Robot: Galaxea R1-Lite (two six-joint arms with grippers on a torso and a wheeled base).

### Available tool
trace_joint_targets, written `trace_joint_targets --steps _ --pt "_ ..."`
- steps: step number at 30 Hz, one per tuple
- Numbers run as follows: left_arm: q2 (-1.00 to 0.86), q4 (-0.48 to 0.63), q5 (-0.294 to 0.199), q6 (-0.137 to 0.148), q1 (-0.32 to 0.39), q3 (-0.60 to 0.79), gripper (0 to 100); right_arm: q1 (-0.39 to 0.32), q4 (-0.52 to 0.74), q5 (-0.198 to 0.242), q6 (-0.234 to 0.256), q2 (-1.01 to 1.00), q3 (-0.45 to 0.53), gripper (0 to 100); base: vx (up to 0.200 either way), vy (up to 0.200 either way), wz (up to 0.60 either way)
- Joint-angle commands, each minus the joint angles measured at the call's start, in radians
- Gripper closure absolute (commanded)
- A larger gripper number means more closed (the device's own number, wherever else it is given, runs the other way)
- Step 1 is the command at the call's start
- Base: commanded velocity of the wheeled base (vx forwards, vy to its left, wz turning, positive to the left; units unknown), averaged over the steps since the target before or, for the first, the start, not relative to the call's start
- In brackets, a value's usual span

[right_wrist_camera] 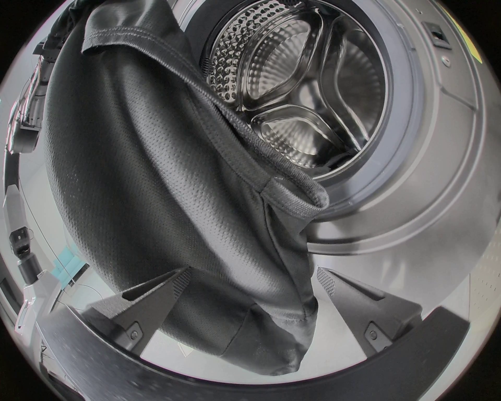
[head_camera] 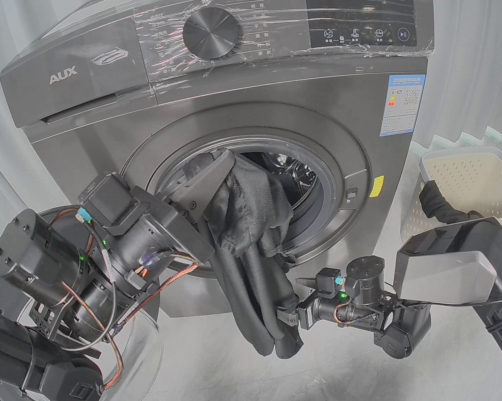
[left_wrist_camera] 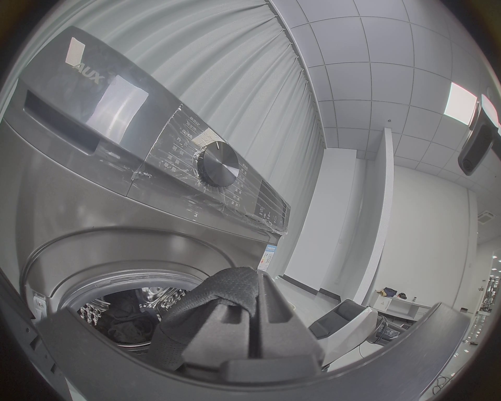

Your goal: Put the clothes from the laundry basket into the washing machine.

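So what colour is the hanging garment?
The garment is black mesh; clearest in the right wrist view.

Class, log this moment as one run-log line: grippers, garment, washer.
left gripper: shut on black garment at washing machine mouth | right gripper: open around garment's hanging end | laundry basket: dark cloth on rim

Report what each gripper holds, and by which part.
Left gripper is shut on the dark garment, pinching its top fold at the door opening of the washing machine. Right gripper is open, straddling the garment's hanging lower end, gripping nothing.
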Motion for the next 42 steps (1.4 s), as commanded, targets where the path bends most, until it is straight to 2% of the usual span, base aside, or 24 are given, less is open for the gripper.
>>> trace_joint_targets --steps 1,4,15,23,39,42 --pt "-0.007 -0.001 -0.002 -0.001 0.0 0.006 100 -0.007 -0.001 0.012 0.002 0.022 -0.043 0 0.0 0.0 0.0" --pt "-0.007 -0.001 0.0 -0.008 0.0 0.009 100 -0.001 -0.013 0.012 0.002 0.028 -0.035 0 0.0 0.0 0.0" --pt "-0.013 -0.002 0.0 -0.008 0.001 0.017 100 -0.017 -0.015 0.013 -0.001 0.014 0.014 0 0.0 0.0 0.0" --pt "-0.013 -0.002 -0.002 -0.008 0.001 0.017 100 -0.049 0.025 0.013 -0.003 0.029 -0.052 0 0.0 0.0 0.0" --pt "-0.013 -0.002 0.0 -0.01 0.001 0.026 100 0.008 0.018 0.018 0.006 0.031 -0.05 0 0.0 0.0 0.0" --pt "-0.013 -0.002 -0.002 -0.01 0.012 0.026 100 0.014 -0.013 0.052 0.008 0.028 -0.023 0 0.0 0.0 0.0"
